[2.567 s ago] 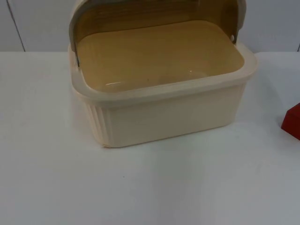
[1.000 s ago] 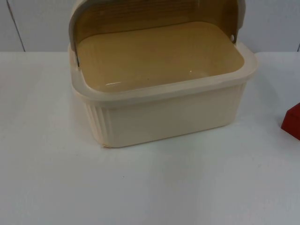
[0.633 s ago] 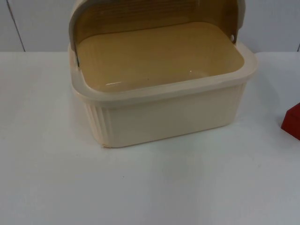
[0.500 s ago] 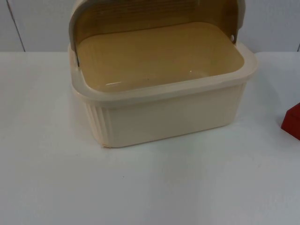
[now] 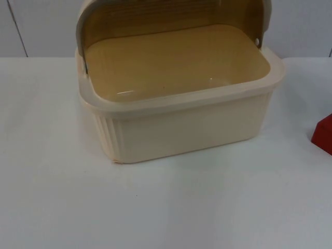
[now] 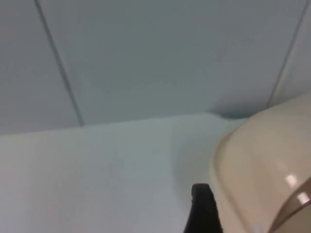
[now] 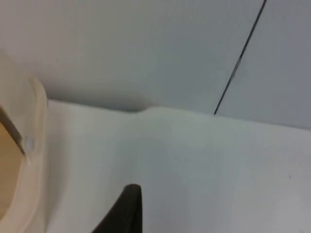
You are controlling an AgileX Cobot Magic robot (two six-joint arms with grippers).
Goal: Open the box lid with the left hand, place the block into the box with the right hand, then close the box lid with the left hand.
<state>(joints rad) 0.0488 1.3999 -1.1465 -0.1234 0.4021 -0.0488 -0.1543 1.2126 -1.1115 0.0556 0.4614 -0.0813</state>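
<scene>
At the moment shown, we found the cream box (image 5: 176, 119) standing on the white table (image 5: 52, 197) with its lid (image 5: 88, 21) already swung up and back against the grey partition wall (image 5: 31, 26), so that the tan interior lay open from above and held nothing. The red block (image 5: 324, 134) sat on the table at the right edge of the top view, well apart from the box and cut off by the frame, so we could not judge its long axis. We saw the left gripper (image 6: 201, 213) as a single black fingertip just beside the rounded outer wall of the box, on the box's left; we could not tell whether its jaws were spread or pressed together. We saw the right gripper (image 7: 124, 211) likewise as one dark fingertip over bare table, with the box rim near it on one side; the state of its jaws could not be told either. We judged the opening step complete and the placing step next. The relation that governed it was plain: the block lay to the right of the box, on the right arm's side, so the right gripper was the nearer one and would have to travel outward, away from the box, to reach it.
</scene>
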